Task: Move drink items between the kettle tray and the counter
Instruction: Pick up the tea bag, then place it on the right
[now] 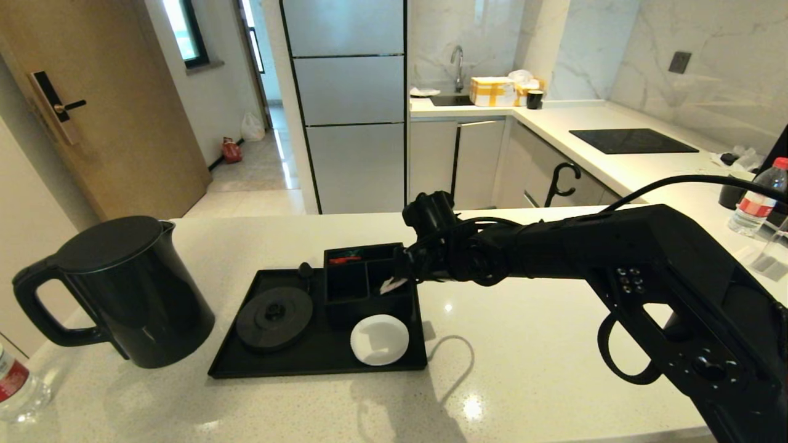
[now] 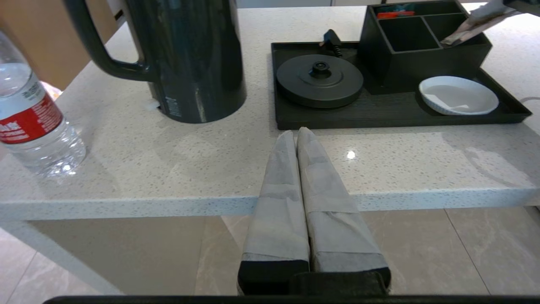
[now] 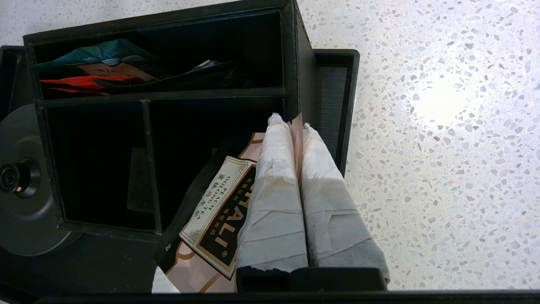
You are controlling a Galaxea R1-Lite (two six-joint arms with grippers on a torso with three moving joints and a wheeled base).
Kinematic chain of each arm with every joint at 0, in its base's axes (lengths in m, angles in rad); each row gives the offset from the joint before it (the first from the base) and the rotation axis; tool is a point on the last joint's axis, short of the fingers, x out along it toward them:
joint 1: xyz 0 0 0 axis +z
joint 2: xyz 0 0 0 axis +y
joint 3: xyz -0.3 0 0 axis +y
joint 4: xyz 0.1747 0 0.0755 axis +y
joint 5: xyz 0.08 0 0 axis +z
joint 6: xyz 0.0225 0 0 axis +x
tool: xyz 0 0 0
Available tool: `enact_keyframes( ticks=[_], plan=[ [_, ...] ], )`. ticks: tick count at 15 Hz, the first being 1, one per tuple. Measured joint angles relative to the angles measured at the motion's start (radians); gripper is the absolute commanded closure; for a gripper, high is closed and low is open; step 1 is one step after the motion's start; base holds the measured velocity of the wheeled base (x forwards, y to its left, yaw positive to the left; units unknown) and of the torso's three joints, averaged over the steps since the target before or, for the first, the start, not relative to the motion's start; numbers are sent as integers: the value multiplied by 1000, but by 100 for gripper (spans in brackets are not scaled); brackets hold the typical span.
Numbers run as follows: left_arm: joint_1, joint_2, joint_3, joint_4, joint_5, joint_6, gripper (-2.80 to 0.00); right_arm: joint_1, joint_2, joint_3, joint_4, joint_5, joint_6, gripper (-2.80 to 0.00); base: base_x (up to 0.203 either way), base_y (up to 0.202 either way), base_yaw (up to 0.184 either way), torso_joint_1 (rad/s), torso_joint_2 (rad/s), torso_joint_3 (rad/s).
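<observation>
I have the right gripper pinched on the edge of the tea sachet, which sits in the near right compartment of the divided box on the kettle tray. I'd lift straight up, clearing the box wall before swinging to the counter. My left gripper rests closed, empty, at the counter's edge

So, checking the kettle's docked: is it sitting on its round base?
No, the kettle stands on the counter beside the tray.
</observation>
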Motion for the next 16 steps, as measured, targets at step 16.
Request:
enact_keyframes(
  ticks=[16],
  plan=[
    [0, 0, 0, 0, 0, 0, 0, -35, -123, 12, 55, -9, -6, 0, 0, 0, 0, 0, 0, 0]
  ],
)
